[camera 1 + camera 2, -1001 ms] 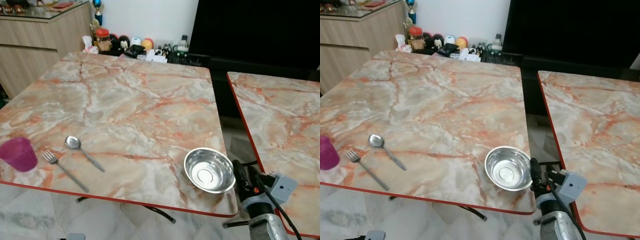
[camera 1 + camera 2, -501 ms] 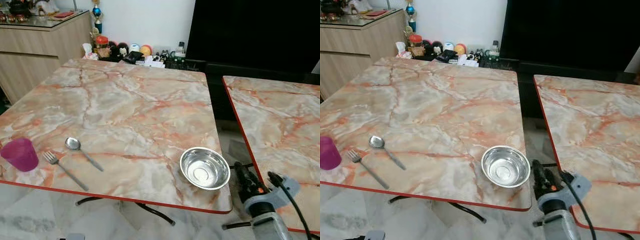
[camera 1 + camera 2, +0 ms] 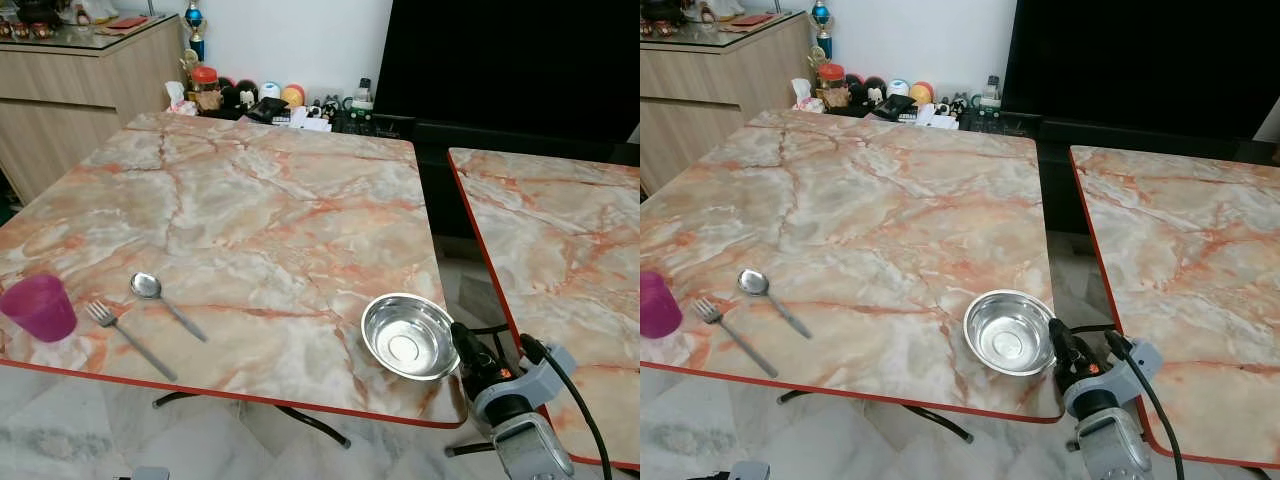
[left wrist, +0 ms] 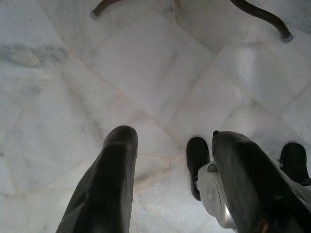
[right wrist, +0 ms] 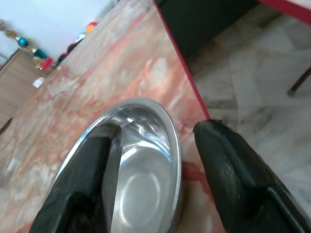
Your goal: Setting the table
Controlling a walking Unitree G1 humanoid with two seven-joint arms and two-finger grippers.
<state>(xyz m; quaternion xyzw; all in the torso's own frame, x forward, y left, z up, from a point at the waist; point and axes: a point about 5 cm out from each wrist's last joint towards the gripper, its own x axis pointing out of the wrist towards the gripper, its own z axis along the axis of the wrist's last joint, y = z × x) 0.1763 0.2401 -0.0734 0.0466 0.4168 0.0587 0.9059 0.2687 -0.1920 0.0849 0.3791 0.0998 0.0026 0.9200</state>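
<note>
Tabletop (image 3: 270, 210): marbled in orange and grey with a red edge; a second one of the same pattern (image 3: 560, 230) is seen well apart to the right, across a gap.
Bowl (image 3: 410, 337): a steel bowl is set upright and empty near the front right corner of the tabletop.
Right hand (image 5: 155, 160): it is held at the bowl's right rim with its fingers (image 5: 233, 184) spread; in the right wrist view one finger is placed over the inside of the rim and the other outside it, so the rim is straddled but not yet pinched.
Left hand (image 4: 170, 179): it is hung idle below the tabletop, fingers parted, pointed at the marble floor (image 4: 146, 63).
Fork (image 3: 130, 340) and spoon (image 3: 165, 304): both are laid side by side near the front left edge, slanted alike.
Cup (image 3: 40, 307): a purple cup is stood upright just left of the fork, at the front left corner.
Done: cutlery and cup are judged to be already placed as one setting.
Left: the bowl is judged still to be gripped and carried over beside the cutlery.
</note>
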